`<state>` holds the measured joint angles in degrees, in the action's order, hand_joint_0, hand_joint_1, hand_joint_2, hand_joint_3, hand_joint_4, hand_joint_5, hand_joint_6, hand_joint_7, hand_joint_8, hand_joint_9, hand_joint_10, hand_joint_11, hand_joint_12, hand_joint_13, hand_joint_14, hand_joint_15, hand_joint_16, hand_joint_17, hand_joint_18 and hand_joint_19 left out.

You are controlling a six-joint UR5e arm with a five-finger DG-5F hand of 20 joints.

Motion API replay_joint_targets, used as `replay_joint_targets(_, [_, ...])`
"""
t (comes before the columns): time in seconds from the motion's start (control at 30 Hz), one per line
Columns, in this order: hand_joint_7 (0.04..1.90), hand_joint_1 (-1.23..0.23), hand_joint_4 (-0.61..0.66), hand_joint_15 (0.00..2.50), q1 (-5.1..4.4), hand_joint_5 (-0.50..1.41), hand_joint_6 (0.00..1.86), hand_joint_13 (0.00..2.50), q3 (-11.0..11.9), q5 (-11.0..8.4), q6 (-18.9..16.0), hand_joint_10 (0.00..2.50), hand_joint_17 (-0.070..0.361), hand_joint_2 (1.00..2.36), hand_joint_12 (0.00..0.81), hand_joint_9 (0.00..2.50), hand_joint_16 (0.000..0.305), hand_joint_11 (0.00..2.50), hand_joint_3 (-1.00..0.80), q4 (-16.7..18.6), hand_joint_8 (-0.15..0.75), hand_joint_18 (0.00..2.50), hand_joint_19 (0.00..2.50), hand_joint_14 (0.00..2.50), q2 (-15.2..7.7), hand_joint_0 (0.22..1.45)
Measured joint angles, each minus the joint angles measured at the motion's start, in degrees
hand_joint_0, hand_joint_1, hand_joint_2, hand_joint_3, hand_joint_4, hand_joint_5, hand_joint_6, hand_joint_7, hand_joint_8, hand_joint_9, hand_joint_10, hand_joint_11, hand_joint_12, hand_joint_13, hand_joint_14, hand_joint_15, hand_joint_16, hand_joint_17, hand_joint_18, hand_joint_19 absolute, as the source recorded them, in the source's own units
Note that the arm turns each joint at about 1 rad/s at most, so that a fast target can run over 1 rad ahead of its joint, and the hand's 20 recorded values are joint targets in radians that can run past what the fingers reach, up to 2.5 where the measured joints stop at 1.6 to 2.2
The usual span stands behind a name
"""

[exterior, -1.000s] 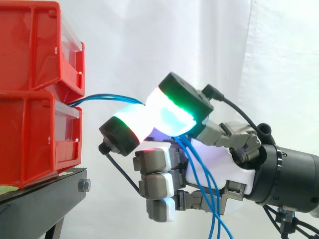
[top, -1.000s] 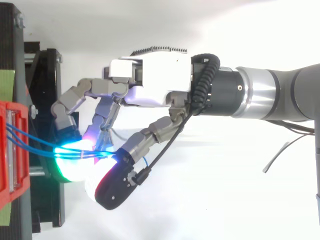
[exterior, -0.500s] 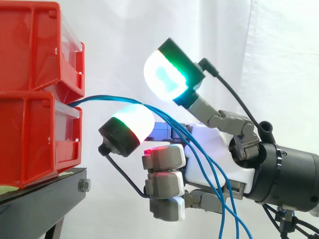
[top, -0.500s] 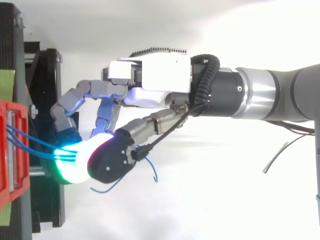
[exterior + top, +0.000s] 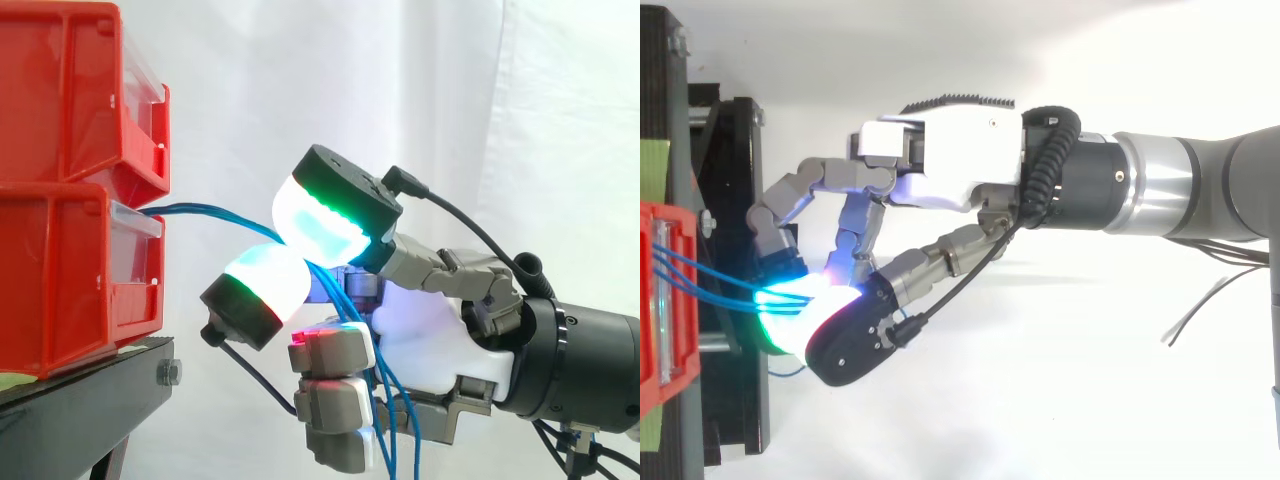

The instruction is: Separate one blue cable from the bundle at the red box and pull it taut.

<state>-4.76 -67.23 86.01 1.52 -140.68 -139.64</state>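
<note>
Two glossy red plastic bins [image 5: 70, 190] sit stacked on a black stand [image 5: 90, 395]. Thin blue cables [image 5: 200, 209] leave the lower bin's clear front and reach the hand [image 5: 430, 335], pinched between rounded glowing pads [image 5: 325, 218]. From above, the cables fan out from the bin to those closed pads.

Half a second ago you had the hand's [image 5: 430, 330] upper glowing pad [image 5: 325, 215] lifted high and well clear of the lower pad [image 5: 265, 285]. It has now swung back down just above that pad, so the blue cables [image 5: 215, 212] are caught between the two again, much as a second ago. The cables fanned out across the palm; now they drop steeply in a tight group behind the curled fingers [image 5: 335, 405], which sit lower. From above, the loose loops that flicked out have gone, leaving a short blue end [image 5: 790, 371] under the pads.
</note>
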Motion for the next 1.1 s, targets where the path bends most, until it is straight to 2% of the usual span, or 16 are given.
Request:
replay_joint_targets(0.07, [1.39, -0.94, 0.07, 0.84, 0.01, -0.13, 0.86, 1.23, -0.03, 0.04, 0.17, 0.02, 0.113, 1.02, 0.432, 1.22, 0.050, 1.07, -0.28, -0.32, 0.395, 1.15, 0.76, 0.03, 0.00, 0.72])
replay_joint_targets(0.13, [1.37, -0.94, 0.07, 0.84, 0.01, -0.13, 0.88, 1.23, -0.04, 0.04, 0.27, 0.02, 0.112, 1.01, 0.431, 1.21, 0.050, 1.08, -0.34, -0.55, 0.395, 1.14, 0.75, 0.03, 0.00, 0.75])
replay_joint_targets(0.2, [1.27, -0.92, 0.11, 0.84, 0.01, -0.13, 0.89, 1.23, -0.05, 0.01, 0.35, 0.02, 0.111, 1.00, 0.429, 1.21, 0.049, 1.06, -0.50, -0.63, 0.392, 1.14, 0.76, 0.03, 0.00, 0.73])
replay_joint_targets(0.27, [1.26, -0.89, 0.16, 0.85, 0.01, -0.13, 0.89, 1.22, -0.07, -0.02, 0.47, 0.02, 0.111, 1.00, 0.433, 1.21, 0.049, 1.07, -0.50, -0.60, 0.391, 1.14, 0.77, 0.02, -0.01, 0.67])
replay_joint_targets(0.3, [1.25, -0.83, 0.21, 0.85, 0.01, -0.12, 0.88, 1.22, -0.07, -0.03, 0.55, 0.02, 0.112, 1.00, 0.432, 1.22, 0.050, 1.05, -0.50, -0.59, 0.394, 1.14, 0.78, 0.02, -0.01, 0.62])
replay_joint_targets(0.4, [1.26, -0.65, 0.23, 0.84, 0.01, -0.11, 0.87, 1.26, -0.08, -0.06, 0.84, 0.02, 0.129, 1.00, 0.472, 1.26, 0.057, 1.04, -0.50, -0.57, 0.428, 1.19, 0.78, 0.02, -0.01, 0.50])
replay_joint_targets(0.5, [1.25, -0.53, 0.22, 0.83, 0.05, -0.10, 0.86, 1.29, -0.09, -0.09, 1.03, 0.02, 0.136, 1.00, 0.480, 1.30, 0.061, 1.01, -0.50, -0.53, 0.438, 1.21, 0.80, 0.02, -0.01, 0.49])
replay_joint_targets(0.57, [1.26, -0.47, 0.19, 0.84, 0.07, -0.10, 0.86, 1.27, -0.09, -0.09, 1.19, 0.02, 0.129, 1.00, 0.462, 1.30, 0.057, 1.01, -0.50, -0.50, 0.426, 1.19, 0.82, 0.02, 0.00, 0.53])
replay_joint_targets(0.6, [1.26, -0.47, 0.19, 0.83, 0.07, -0.10, 0.86, 1.27, -0.10, -0.08, 1.26, 0.02, 0.124, 1.00, 0.454, 1.29, 0.055, 1.02, -0.50, -0.49, 0.417, 1.17, 0.83, 0.02, -0.01, 0.56])
replay_joint_targets(0.63, [1.25, -0.56, 0.16, 0.85, 0.07, -0.10, 0.86, 1.27, -0.09, -0.06, 1.33, 0.02, 0.121, 1.01, 0.446, 1.30, 0.054, 1.03, -0.41, -0.48, 0.418, 1.16, 0.84, 0.02, -0.01, 0.61])
replay_joint_targets(0.73, [1.27, -0.64, 0.14, 0.85, 0.09, -0.09, 0.85, 1.30, -0.09, -0.04, 1.42, 0.02, 0.131, 1.02, 0.472, 1.32, 0.058, 1.02, -0.23, -0.43, 0.435, 1.20, 0.81, 0.02, 0.00, 0.59])
replay_joint_targets(0.83, [1.29, -0.67, 0.14, 0.83, 0.09, -0.08, 0.85, 1.33, -0.09, -0.04, 1.49, 0.02, 0.149, 1.01, 0.508, 1.35, 0.066, 1.02, -0.13, -0.40, 0.469, 1.28, 0.77, 0.02, -0.01, 0.58])
replay_joint_targets(0.93, [1.29, -0.70, 0.14, 0.82, 0.10, -0.09, 0.86, 1.34, -0.09, -0.07, 1.63, 0.01, 0.157, 1.01, 0.522, 1.34, 0.070, 1.01, -0.08, -0.32, 0.480, 1.31, 0.76, 0.02, 0.01, 0.57])
replay_joint_targets(1.1, [1.32, -0.82, 0.16, 0.84, 0.10, -0.11, 0.88, 1.27, -0.07, -0.12, 1.92, 0.02, 0.145, 1.02, 0.500, 1.24, 0.064, 1.05, -0.03, -0.04, 0.448, 1.23, 0.78, 0.02, 0.01, 0.61])
